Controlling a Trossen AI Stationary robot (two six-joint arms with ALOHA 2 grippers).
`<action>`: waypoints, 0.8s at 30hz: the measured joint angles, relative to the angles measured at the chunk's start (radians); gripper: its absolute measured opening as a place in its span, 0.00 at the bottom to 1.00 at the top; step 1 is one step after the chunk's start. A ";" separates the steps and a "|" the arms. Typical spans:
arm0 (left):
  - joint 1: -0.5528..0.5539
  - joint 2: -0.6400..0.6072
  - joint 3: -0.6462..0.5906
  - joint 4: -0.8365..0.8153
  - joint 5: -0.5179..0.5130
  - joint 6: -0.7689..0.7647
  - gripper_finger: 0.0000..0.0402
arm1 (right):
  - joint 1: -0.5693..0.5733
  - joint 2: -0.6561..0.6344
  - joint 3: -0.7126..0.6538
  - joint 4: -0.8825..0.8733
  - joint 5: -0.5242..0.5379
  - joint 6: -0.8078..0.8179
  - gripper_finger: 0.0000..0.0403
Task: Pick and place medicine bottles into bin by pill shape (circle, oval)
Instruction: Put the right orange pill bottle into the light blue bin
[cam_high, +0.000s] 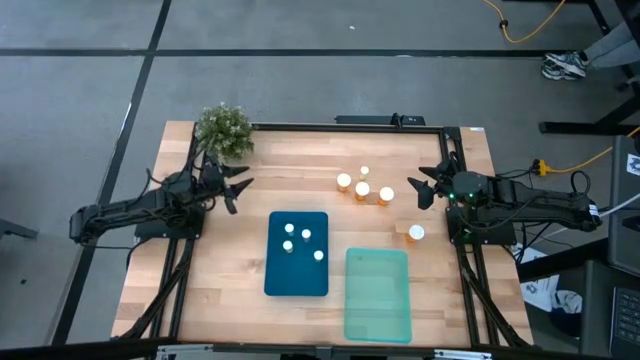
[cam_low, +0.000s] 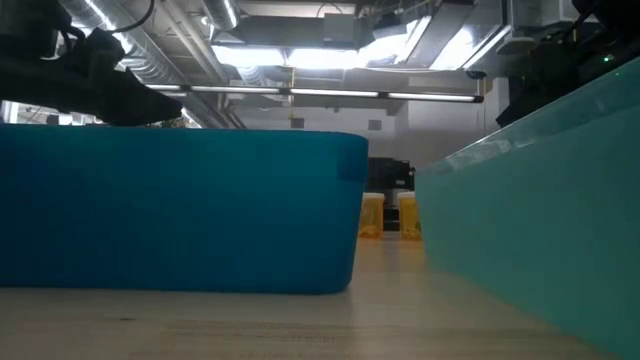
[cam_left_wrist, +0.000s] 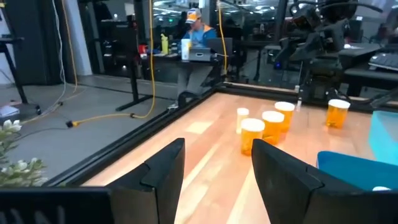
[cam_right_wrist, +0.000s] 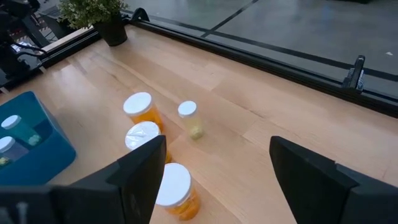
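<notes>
The left gripper (cam_high: 238, 190) hovers at 10 o'clock on the surface (cam_high: 300, 170), beside the plant (cam_high: 223, 130); its fingers (cam_left_wrist: 163, 163) are partly open and hold nothing. The right gripper (cam_high: 422, 189) hovers at 2 o'clock with its fingers (cam_right_wrist: 144, 163) wide apart, empty, just beside four bottles (cam_high: 362, 187). One more bottle (cam_high: 416, 232) stands at 3 o'clock. Four pale bottles (cam_high: 300, 240) stand in the blue bin (cam_high: 297, 283). The green bin (cam_high: 378, 296) lies at 5 o'clock.

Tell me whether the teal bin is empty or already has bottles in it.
Empty. From above, the teal bin shows only its bare floor, while the blue bin beside it holds four white-capped bottles.
</notes>
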 joint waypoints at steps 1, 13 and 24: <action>0.000 0.000 0.000 0.000 0.003 0.009 0.44 | 0.000 0.000 0.000 0.000 0.000 0.001 0.71; 0.000 0.001 0.000 -0.003 0.016 0.091 0.44 | 0.000 0.000 0.000 0.000 0.001 0.001 0.71; 0.000 0.001 0.000 -0.003 0.016 0.089 0.44 | 0.000 0.000 0.000 0.000 0.001 -0.004 0.71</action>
